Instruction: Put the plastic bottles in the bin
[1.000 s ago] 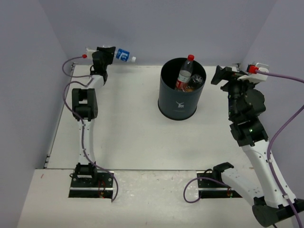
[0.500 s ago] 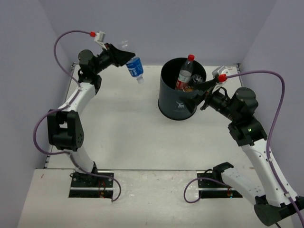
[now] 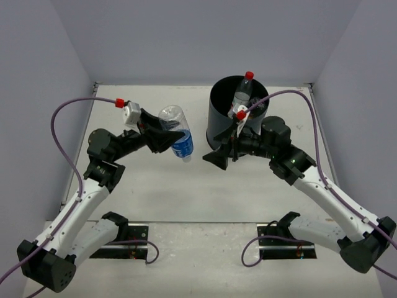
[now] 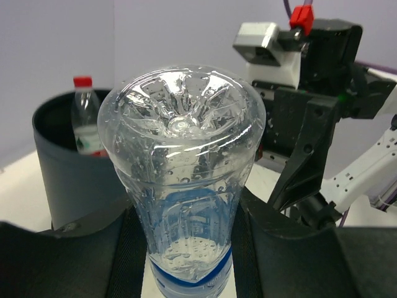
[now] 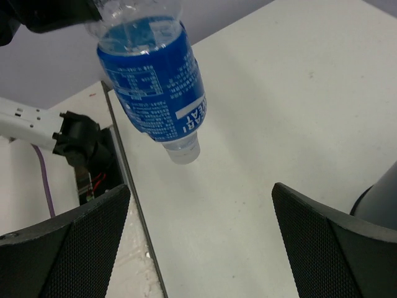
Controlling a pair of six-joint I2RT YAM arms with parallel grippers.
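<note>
Base-first blue-labelled bottle point(image 4: 185, 186) clamped in left gripper point(image 4: 186, 254), red-capped bottle point(image 4: 85, 121) in bin point(image 4: 68, 180) behind, right arm point(image 4: 313, 118) alongside

overhead wide, wrist close-ups sharing blue-labelled bottle point(image 4: 183, 180)

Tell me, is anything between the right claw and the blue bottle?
No. The right wrist view shows only bare white table between the open right claw and the blue-labelled bottle held by the left claw.

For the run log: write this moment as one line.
left claw: shut on blue bottle, cap down, above table | right claw: open, empty, near bottle | bin: red-capped bottle inside
</note>
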